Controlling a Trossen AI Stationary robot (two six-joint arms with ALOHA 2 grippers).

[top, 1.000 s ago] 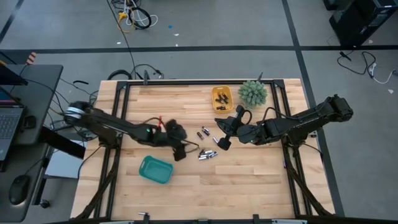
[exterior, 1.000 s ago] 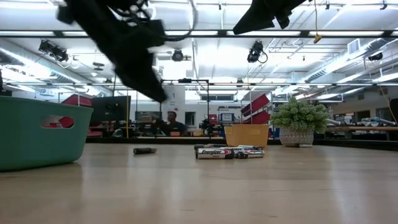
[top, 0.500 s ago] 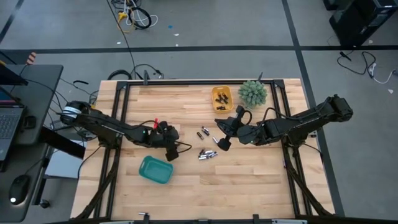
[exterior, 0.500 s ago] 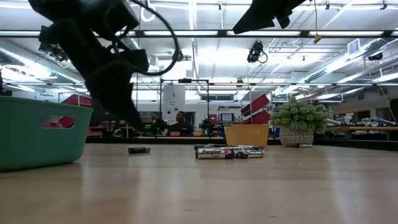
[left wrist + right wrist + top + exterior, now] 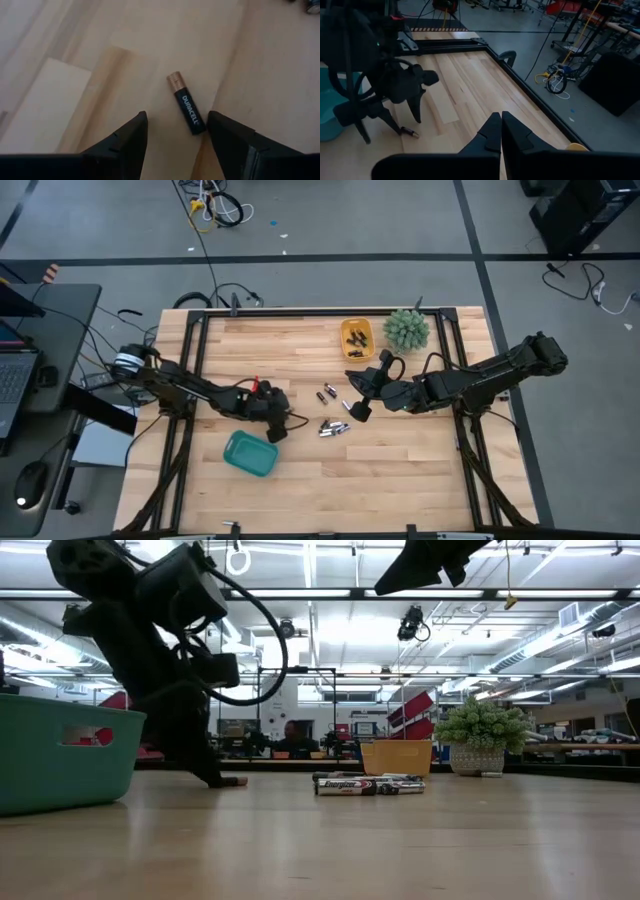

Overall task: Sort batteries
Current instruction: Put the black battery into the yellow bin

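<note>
The left gripper (image 5: 176, 131), jaws wide, has been lowered over a lone battery (image 5: 186, 109) beside the teal tray (image 5: 249, 453); a grasp seems next. The right gripper (image 5: 360, 410) waits closed.

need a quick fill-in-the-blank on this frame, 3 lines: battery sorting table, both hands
1. The left hand sits low with its fingers open on either side of a lone ____ battery.
2. The right hand, held above the table, has its fingers ____.
3. The bin near the left hand is ____ in colour.

Missing words: Duracell; shut; green
</note>
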